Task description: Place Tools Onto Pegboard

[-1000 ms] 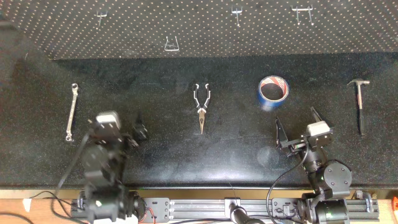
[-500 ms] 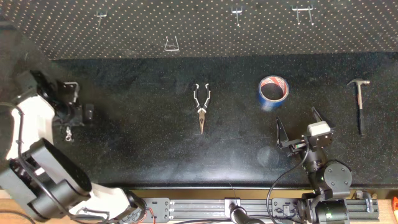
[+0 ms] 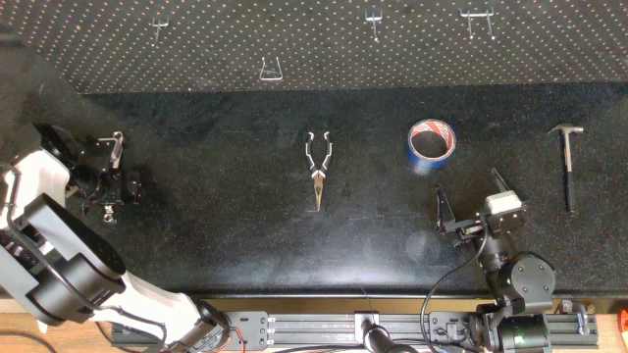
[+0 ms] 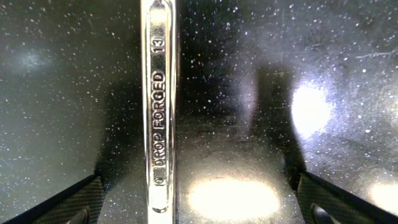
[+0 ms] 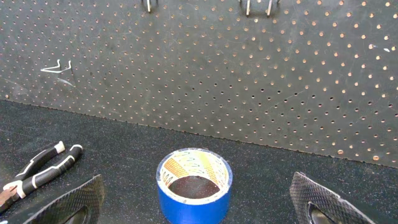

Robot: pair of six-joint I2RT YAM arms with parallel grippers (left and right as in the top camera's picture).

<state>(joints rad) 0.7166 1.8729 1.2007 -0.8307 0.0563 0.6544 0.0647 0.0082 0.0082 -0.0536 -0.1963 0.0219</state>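
The wrench (image 4: 158, 112) lies flat on the desk (image 3: 245, 226) at about 9 o'clock, its length running roughly from 12 to 6. The left claw (image 4: 199, 196) hangs low over its shank, spread wide and holding nothing. The shank passes between the two fingers, nearer one than the other, and neither appears to touch it. The wrench looks like polished steel, so I judge it stiff, fairly heavy for its slim shape, and slippery. It sits tight against the desk, which leaves only its narrow edges to pinch. The best hold seems to be across the shank near mid-length, where it should balance. That leaves an end free to slip over one of the hooks (image 3: 160, 27) on the pegboard (image 3: 314, 44) at 12 o'clock. The claw probably needs centring first, or the nearer finger may push the wrench sideways as it closes. The right claw (image 3: 466, 191) sits at about 4 o'clock, also spread and empty, facing the roll of tape (image 5: 194, 183). The pliers (image 3: 317, 167) lie near the middle of the desk and the hammer (image 3: 567, 162) at 3 o'clock, so no tool is hung yet.
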